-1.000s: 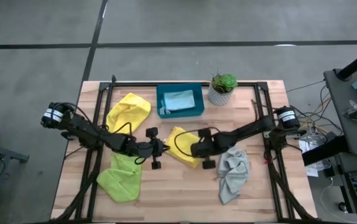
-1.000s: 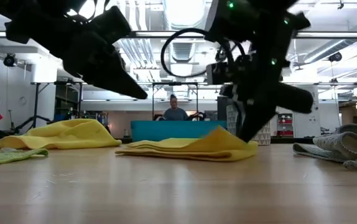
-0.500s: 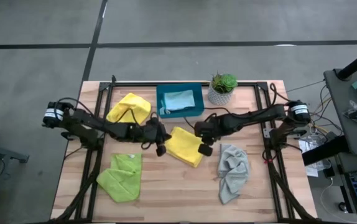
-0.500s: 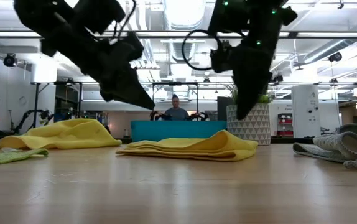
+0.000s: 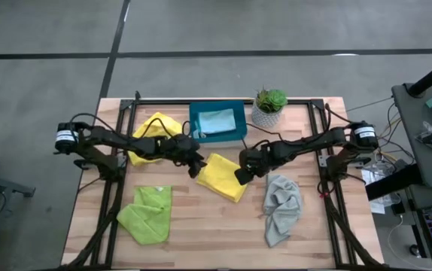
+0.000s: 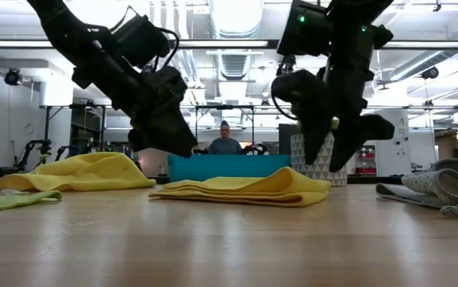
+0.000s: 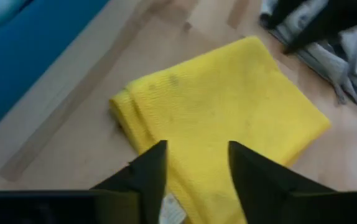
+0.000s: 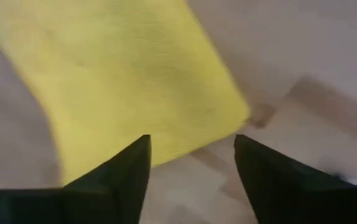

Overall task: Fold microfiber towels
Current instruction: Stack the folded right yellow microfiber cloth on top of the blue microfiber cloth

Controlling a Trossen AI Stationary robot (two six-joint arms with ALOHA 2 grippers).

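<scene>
Hovering over a folded yellow towel (image 5: 224, 175) at the centre of the wooden table (image 5: 201, 226), both grippers stood empty, their fingers spread apart with nothing between them.

Going left to right in the overhead view: a lime green towel (image 5: 147, 213) lay folded at about 8 o'clock from the table's centre, well apart from the arms. A second yellow towel (image 5: 154, 134) sat crumpled at 10 o'clock, under the left arm. The left gripper (image 5: 195, 165) hung just beside the folded yellow towel's 10 o'clock corner, and its wrist camera showed the stacked layers of that edge and a small label. A teal tray (image 5: 217, 134) at 12 o'clock held a light blue towel (image 5: 217, 120). The right gripper (image 5: 243, 172) hung at the folded towel's 3 o'clock edge. A potted plant (image 5: 269, 108) stood at 1 o'clock, and a grey towel (image 5: 282, 208) lay rumpled at 5 o'clock, near the right gripper.

The yellow towel appeared to be folded but sat askew, its layers slightly stepped at one edge. To finish it well, each gripper would likely need to pinch all layers at a corner together, so the stack does not fan open when moved. The crumpled yellow and grey towels looked not yet folded.
</scene>
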